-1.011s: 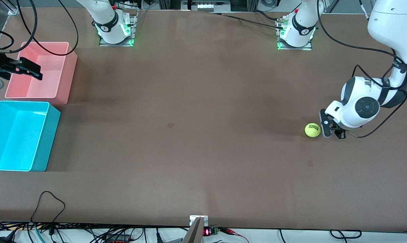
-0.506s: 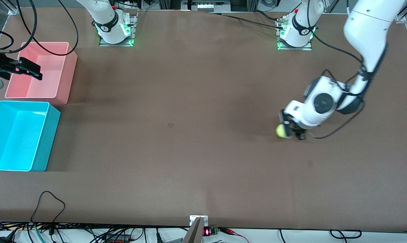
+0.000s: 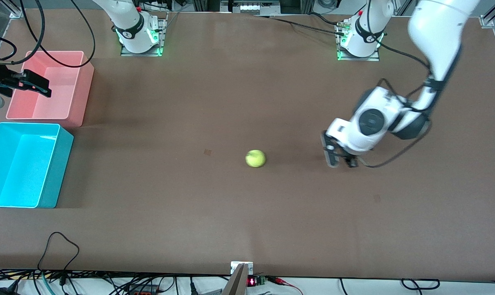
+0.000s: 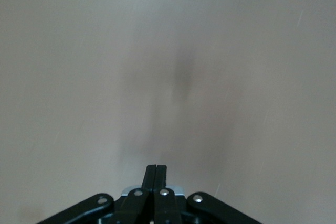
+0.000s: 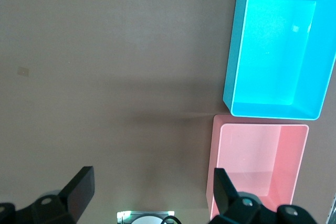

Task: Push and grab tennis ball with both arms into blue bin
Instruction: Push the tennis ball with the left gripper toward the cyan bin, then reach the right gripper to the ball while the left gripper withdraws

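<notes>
While left tool (image 3: 341, 160) pinched shut, right tool (image 3: 36, 84) wide, fuzzy yellow-green tennis ball (image 3: 255, 158) mid-table.

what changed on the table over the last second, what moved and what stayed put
The left gripper, fingers shut, swept from the left arm's end of the table toward the middle and struck the tennis ball. The ball has rolled clear of the fingers toward the right arm's end and now lies loose near the table's middle. Nothing was grasped. The right gripper stayed open over the pink bin, and the blue bin did not move.
</notes>
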Controlling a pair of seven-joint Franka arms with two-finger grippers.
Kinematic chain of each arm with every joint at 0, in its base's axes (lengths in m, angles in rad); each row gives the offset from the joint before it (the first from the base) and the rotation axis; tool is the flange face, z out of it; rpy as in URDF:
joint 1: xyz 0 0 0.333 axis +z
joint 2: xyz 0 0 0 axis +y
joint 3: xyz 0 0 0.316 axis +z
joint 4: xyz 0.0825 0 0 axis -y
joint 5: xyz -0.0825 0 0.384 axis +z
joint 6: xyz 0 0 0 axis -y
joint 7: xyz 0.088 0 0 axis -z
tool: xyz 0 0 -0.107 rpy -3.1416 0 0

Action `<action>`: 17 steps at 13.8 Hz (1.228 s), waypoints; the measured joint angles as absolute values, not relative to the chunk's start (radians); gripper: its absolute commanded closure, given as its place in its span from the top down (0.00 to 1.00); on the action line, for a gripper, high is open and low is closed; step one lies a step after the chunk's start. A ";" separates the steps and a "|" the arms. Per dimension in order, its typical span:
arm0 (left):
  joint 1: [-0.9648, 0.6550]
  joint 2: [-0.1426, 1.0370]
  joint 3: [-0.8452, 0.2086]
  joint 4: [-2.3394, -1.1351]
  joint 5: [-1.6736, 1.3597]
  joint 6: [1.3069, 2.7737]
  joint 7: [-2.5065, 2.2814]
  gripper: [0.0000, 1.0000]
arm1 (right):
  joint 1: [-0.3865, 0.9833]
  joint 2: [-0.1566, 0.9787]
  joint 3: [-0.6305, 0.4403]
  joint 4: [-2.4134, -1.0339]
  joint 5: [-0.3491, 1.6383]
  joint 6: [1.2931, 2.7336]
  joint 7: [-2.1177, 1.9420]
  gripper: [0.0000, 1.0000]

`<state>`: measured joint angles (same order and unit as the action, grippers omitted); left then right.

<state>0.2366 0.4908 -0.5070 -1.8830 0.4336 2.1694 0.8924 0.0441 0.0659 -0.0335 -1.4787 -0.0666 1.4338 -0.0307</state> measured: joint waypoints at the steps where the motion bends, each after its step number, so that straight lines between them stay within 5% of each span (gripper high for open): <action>1: 0.275 0.487 -0.507 -1.846 0.434 2.117 0.962 0.00 | 0.044 0.066 -0.034 -1.479 -0.067 1.434 -0.031 1.00; 11: 0.326 0.451 -0.530 -1.536 0.433 1.621 0.904 0.06 | 0.046 0.066 -0.031 -1.478 -0.067 1.437 -0.032 1.00; 12: 0.326 0.442 -0.531 -1.512 0.433 1.588 0.872 0.20 | 0.047 0.066 -0.028 -1.478 -0.067 1.438 -0.032 1.00; 13: 0.326 0.436 -0.531 -1.488 0.433 1.554 0.832 0.55 | 0.048 0.066 -0.026 -1.478 -0.067 1.440 -0.032 1.00; 14: 0.326 0.434 -0.531 -1.461 0.433 1.520 0.793 1.00 | 0.050 0.066 -0.026 -1.478 -0.067 1.441 -0.032 1.00; 17: 0.326 0.430 -0.532 -1.384 0.433 1.422 0.735 1.00 | 0.051 0.066 -0.026 -1.478 -0.067 1.442 -0.032 1.00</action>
<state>0.3264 0.4300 -0.5319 -1.3842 0.4332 1.4224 0.7347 0.0507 0.0658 -0.0256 -1.4783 -0.0666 1.4423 -0.0324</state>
